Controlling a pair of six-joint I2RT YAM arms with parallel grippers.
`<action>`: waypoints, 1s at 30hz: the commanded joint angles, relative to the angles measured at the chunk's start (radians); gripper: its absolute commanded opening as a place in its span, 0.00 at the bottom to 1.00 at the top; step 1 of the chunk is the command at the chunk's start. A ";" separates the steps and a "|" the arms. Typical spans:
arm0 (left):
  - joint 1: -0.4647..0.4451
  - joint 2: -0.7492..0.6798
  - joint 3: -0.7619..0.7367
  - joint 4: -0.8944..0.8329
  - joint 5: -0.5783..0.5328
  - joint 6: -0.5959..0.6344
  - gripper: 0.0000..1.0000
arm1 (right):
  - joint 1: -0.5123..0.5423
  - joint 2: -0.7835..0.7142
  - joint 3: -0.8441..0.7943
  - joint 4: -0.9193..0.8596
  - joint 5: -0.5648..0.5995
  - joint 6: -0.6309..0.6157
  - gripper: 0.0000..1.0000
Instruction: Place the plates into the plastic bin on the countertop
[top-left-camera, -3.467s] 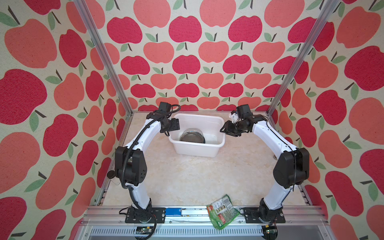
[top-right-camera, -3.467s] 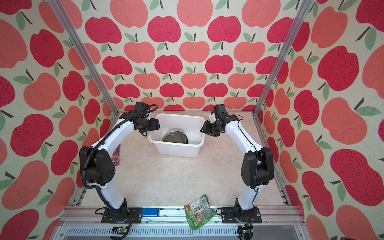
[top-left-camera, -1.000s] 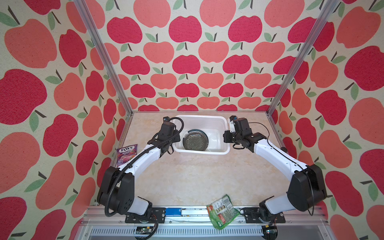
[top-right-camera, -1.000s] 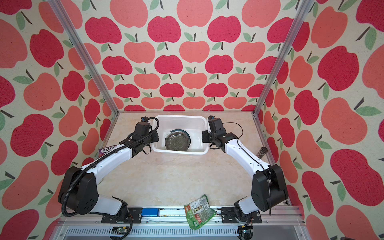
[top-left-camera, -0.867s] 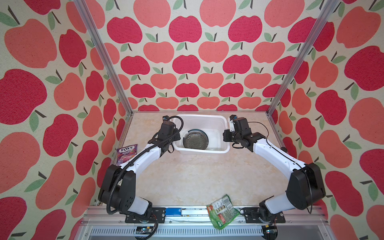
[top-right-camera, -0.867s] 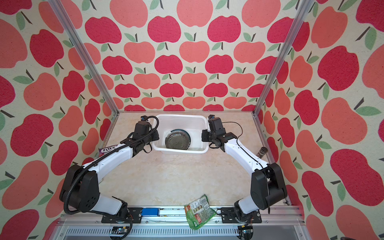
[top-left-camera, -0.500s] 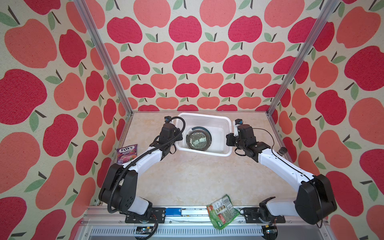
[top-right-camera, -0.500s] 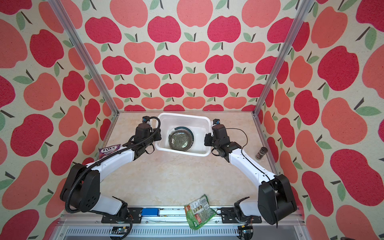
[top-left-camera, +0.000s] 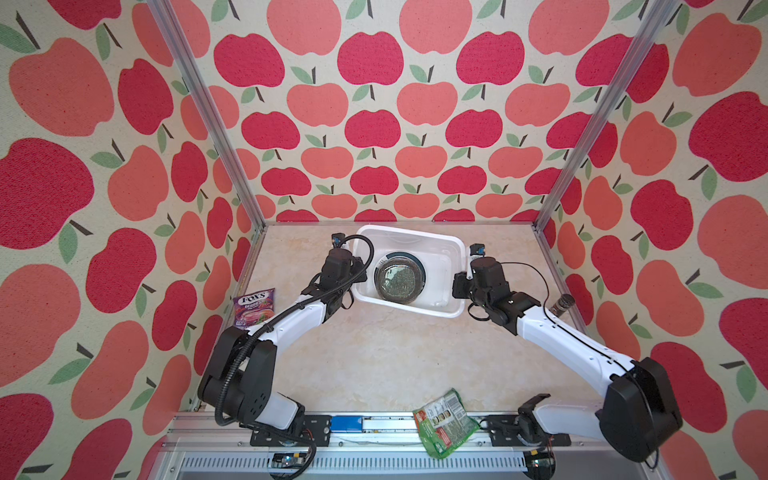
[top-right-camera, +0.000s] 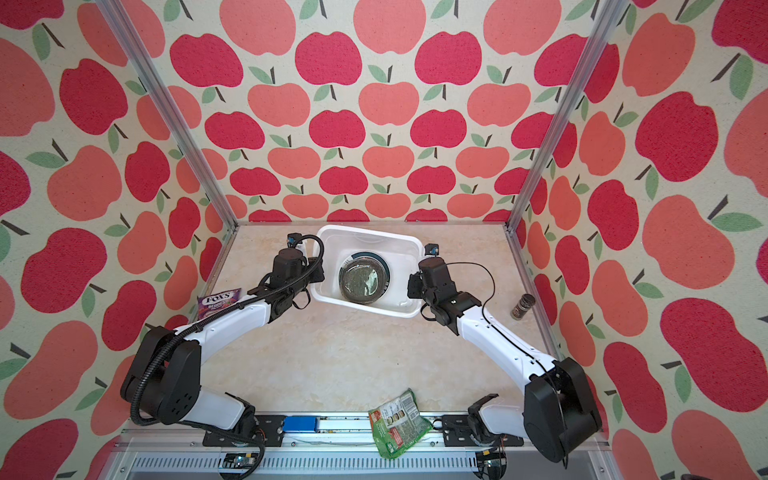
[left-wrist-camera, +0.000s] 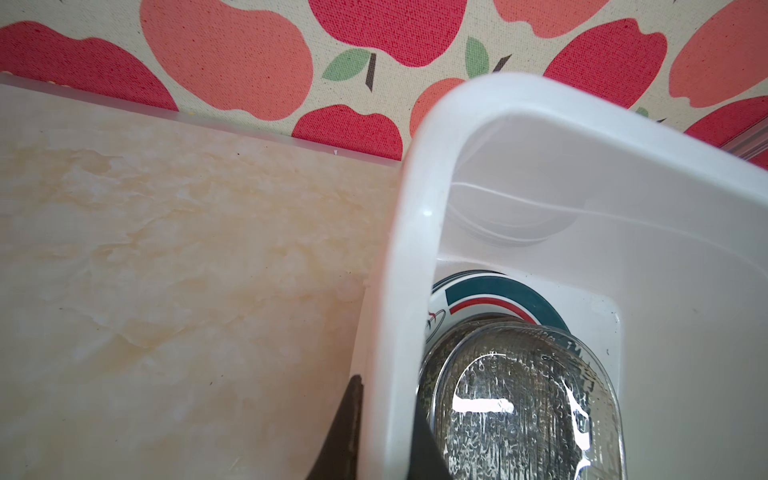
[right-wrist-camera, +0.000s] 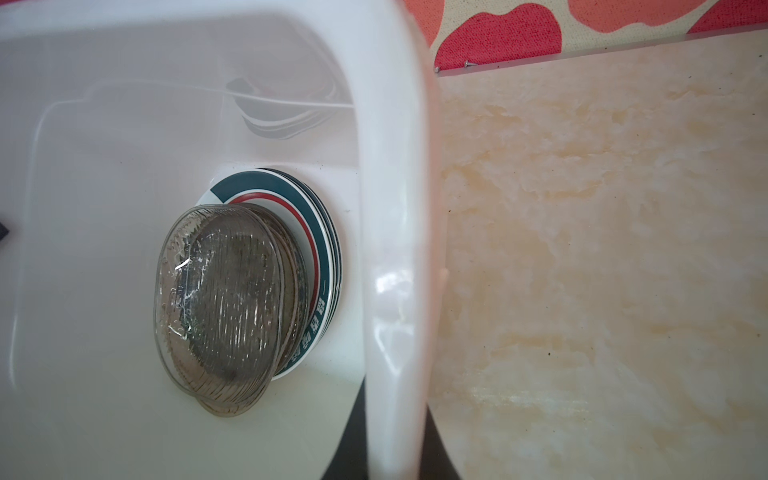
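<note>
The white plastic bin (top-left-camera: 407, 305) (top-right-camera: 365, 306) is at the back of the beige countertop (top-left-camera: 374, 357), turned slightly askew. Inside it lie the plates (top-left-camera: 400, 279) (top-right-camera: 363, 277): brownish glass ones stacked on round white ones with teal rims. My left gripper (top-left-camera: 356, 278) (top-right-camera: 318, 277) is shut on the bin's left rim. My right gripper (top-left-camera: 459, 286) (top-right-camera: 413, 286) is shut on its right rim. The left wrist view has that gripper (left-wrist-camera: 388, 415) astride the rim (left-wrist-camera: 415, 249), beside the plates (left-wrist-camera: 519, 395). The right wrist view shows the same for the right gripper (right-wrist-camera: 395, 424), rim (right-wrist-camera: 395, 166) and plates (right-wrist-camera: 224, 299).
A purple FOX'S candy bag (top-left-camera: 253, 307) lies by the left wall. A green snack packet (top-left-camera: 444, 422) overhangs the front rail. A small dark jar (top-left-camera: 561, 305) stands by the right rail. The back wall is close behind the bin.
Both arms have risen, elbows up and outward, with the bin between them. The bin has been raised and tipped toward the front, shifted slightly right and turned a little.
</note>
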 joint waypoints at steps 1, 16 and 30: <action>-0.061 0.161 -0.016 -0.595 0.081 -0.111 0.00 | 0.035 0.169 0.089 -0.315 -0.336 -0.097 0.00; 0.019 0.045 0.320 -0.775 0.426 -0.151 0.00 | -0.061 0.345 0.523 -0.535 -0.653 0.026 0.00; 0.174 0.242 0.462 -0.650 0.368 -0.008 0.00 | -0.069 0.589 0.712 -0.481 -0.664 0.055 0.00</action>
